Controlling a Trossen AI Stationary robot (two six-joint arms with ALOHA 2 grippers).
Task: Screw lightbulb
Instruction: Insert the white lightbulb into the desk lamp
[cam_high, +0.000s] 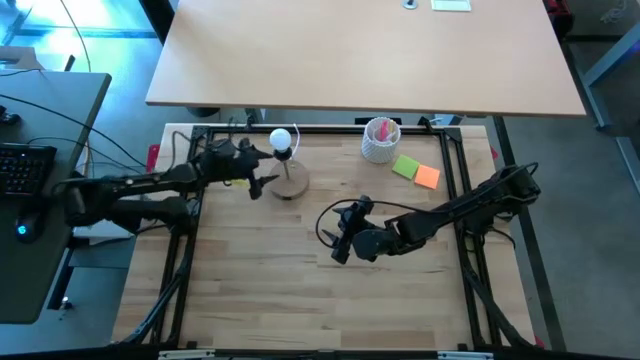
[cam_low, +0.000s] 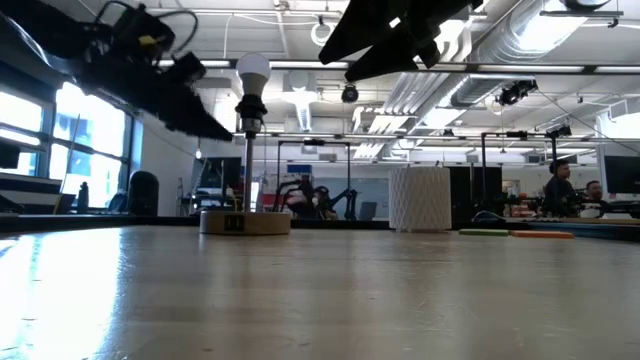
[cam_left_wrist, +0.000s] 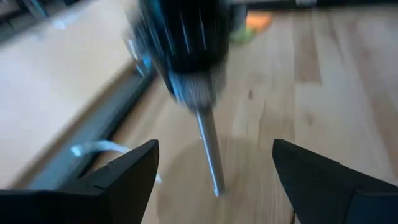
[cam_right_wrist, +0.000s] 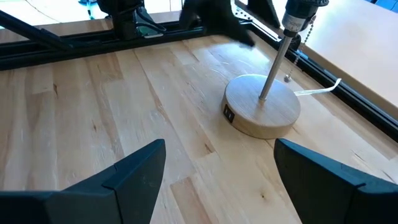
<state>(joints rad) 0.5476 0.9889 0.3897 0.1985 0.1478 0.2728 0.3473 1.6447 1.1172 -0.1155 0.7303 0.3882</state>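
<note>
The white lightbulb (cam_high: 281, 139) stands upright with its base in the black socket (cam_low: 250, 108) on top of the lamp's thin metal rod (cam_left_wrist: 208, 149). The rod rises from a round wooden base (cam_high: 290, 182) at the table's far left. My left gripper (cam_high: 265, 170) is open, its fingers just left of the rod and socket (cam_left_wrist: 186, 50), below the bulb and apart from them. The bulb (cam_low: 252, 72) is out of the left wrist view. My right gripper (cam_high: 336, 238) is open and empty above the table's middle, facing the lamp base (cam_right_wrist: 262, 106).
A white ribbed cup (cam_high: 380, 140) with pink contents stands at the far right of the lamp. Green (cam_high: 407, 166) and orange (cam_high: 427, 177) notes lie beside it. A black frame rail (cam_high: 330, 129) runs along the far edge. Bare wood lies toward the near side.
</note>
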